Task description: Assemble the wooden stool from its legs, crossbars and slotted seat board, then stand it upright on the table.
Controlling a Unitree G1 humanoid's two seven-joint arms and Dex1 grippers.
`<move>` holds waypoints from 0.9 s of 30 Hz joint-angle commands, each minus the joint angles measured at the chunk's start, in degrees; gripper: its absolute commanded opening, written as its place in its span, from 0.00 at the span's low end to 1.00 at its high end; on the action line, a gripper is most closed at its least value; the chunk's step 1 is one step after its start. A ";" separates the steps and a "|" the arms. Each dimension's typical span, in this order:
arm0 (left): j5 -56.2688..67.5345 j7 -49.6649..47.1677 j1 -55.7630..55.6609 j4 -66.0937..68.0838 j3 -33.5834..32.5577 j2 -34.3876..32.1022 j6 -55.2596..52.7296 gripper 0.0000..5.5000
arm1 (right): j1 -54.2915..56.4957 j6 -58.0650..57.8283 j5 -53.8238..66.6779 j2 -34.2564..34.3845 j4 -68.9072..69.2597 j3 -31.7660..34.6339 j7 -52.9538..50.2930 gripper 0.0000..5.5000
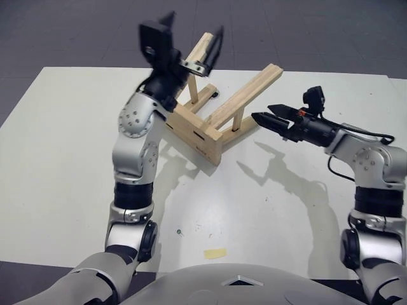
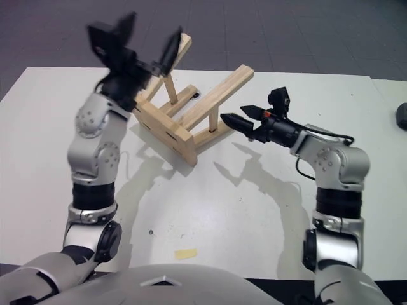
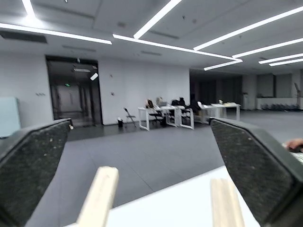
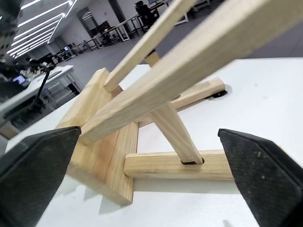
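The stool [image 1: 205, 132] lies sideways near the counter's [image 1: 63, 159] far edge. Right pincer [image 1: 261, 115], wide, faces its lower leg and is nearest. Left pincer [image 1: 192, 33], wide, hovers above an upper leg.

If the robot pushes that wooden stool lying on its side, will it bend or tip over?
Probably won't bend: the stool is solid wooden bars locked together by crossbars. It might tip, since it lies on its side on the table with two legs sticking up. It likely slides easily on that smooth top.
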State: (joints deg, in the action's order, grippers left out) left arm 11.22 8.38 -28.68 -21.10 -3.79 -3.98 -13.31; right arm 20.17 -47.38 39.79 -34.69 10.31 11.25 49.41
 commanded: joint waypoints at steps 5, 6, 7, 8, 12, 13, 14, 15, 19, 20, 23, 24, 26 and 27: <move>-6.78 -12.55 1.70 -6.44 -11.65 -3.86 -1.72 0.98 | 3.10 1.32 14.62 -4.31 16.03 8.24 2.70 0.98; -7.61 -13.44 1.95 -6.29 -12.20 -4.14 -1.70 0.98 | 2.97 2.05 12.55 -3.63 17.64 5.07 1.33 0.98; -8.42 -14.37 2.11 -6.12 -12.58 -4.29 -1.58 0.98 | 2.38 2.45 10.84 -3.09 18.74 2.37 0.00 0.95; -8.97 -15.14 2.19 -5.83 -12.66 -4.24 -1.53 0.98 | 1.10 3.10 8.85 -2.37 19.84 -0.28 -1.65 0.96; -9.86 -17.34 2.50 -4.95 -12.17 -2.95 -1.03 0.98 | -2.59 3.83 6.43 1.68 21.01 -5.91 -6.69 0.89; -10.00 -17.59 2.49 -4.79 -11.85 -2.85 -0.84 0.98 | -3.55 4.35 5.65 2.48 21.06 -6.94 -7.53 0.87; -10.12 -17.72 2.58 -4.67 -11.67 -2.89 -0.63 0.98 | -4.65 4.71 4.92 3.40 20.88 -7.93 -8.52 0.85; -10.05 -17.80 2.68 -4.46 -11.64 -2.91 -0.44 0.98 | -5.60 5.05 4.37 4.24 20.75 -8.88 -9.38 0.82; -10.62 -18.07 2.97 -3.76 -11.06 -3.41 -0.02 0.98 | -8.79 5.66 1.08 6.87 20.87 -13.70 -13.16 0.69; -10.79 -18.00 2.97 -3.74 -10.76 -3.54 0.07 0.98 | -9.60 5.97 0.24 7.07 20.77 -14.50 -13.68 0.66; -10.88 -17.80 2.91 -3.43 -10.25 -3.44 0.28 0.98 | -10.80 7.02 -3.41 8.42 18.40 -17.67 -15.45 0.58; -10.90 -17.76 2.89 -3.22 -10.08 -3.35 0.40 0.98 | -10.98 7.51 -4.44 8.94 17.45 -18.39 -15.86 0.55; -10.84 -17.65 2.90 -2.69 -9.70 -3.22 0.64 0.98 | -11.12 8.85 -6.64 10.04 15.35 -19.57 -16.68 0.49; -10.77 -17.57 2.94 -2.41 -9.54 -3.19 0.76 0.98 | -10.95 9.48 -7.49 10.86 14.06 -20.13 -17.00 0.45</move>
State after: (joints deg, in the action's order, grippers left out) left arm 0.76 -9.32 -26.07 -24.36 -13.76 -7.32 -12.93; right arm 9.27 -39.20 34.02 -24.94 26.51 -7.87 33.17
